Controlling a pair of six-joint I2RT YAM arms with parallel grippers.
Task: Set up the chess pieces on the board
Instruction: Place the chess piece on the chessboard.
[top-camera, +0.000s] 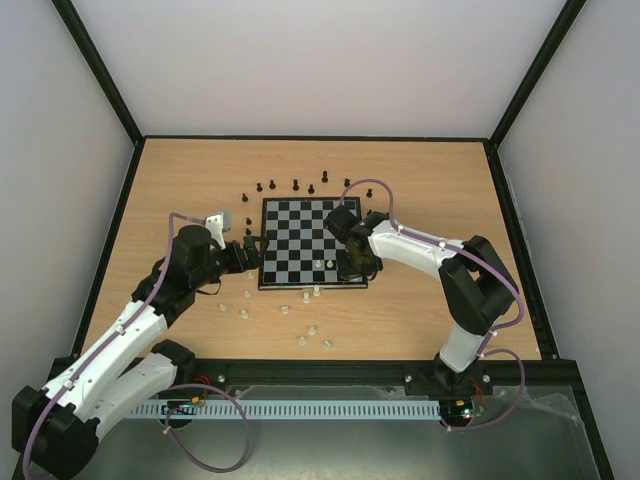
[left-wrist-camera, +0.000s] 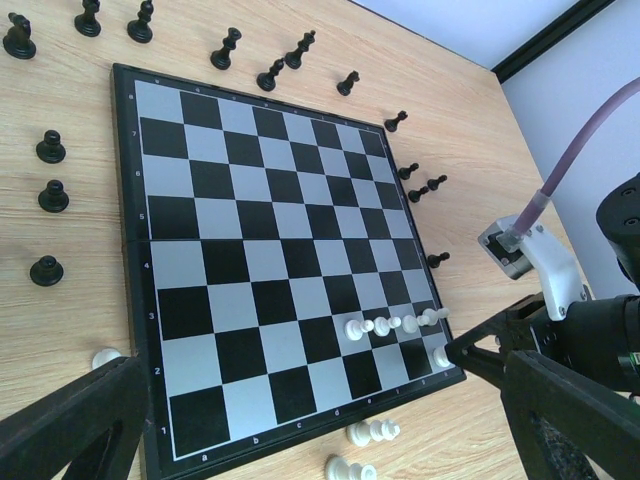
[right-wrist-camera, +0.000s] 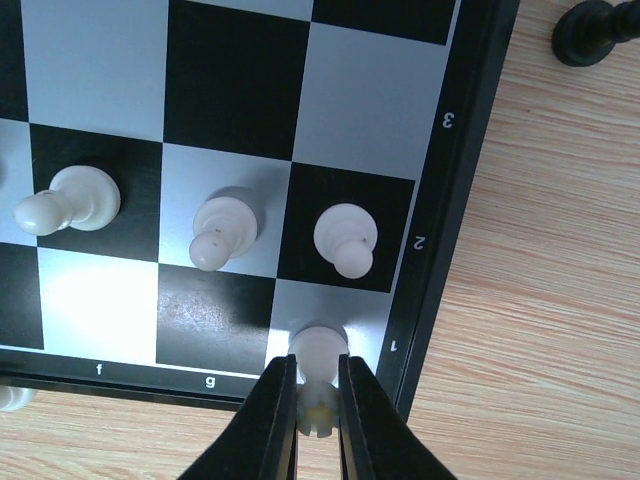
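The right gripper (right-wrist-camera: 317, 368) pinches a white piece (right-wrist-camera: 318, 342) on the board's (right-wrist-camera: 445, 190) corner square. Next, it should release the piece upright. The left gripper (left-wrist-camera: 295, 360) is spread, empty.

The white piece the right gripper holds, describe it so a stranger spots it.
On the chessboard, find the corner square by the rim's number 1. The white piece is there, beside a row of white pawns. Only it is pinched in the right gripper.
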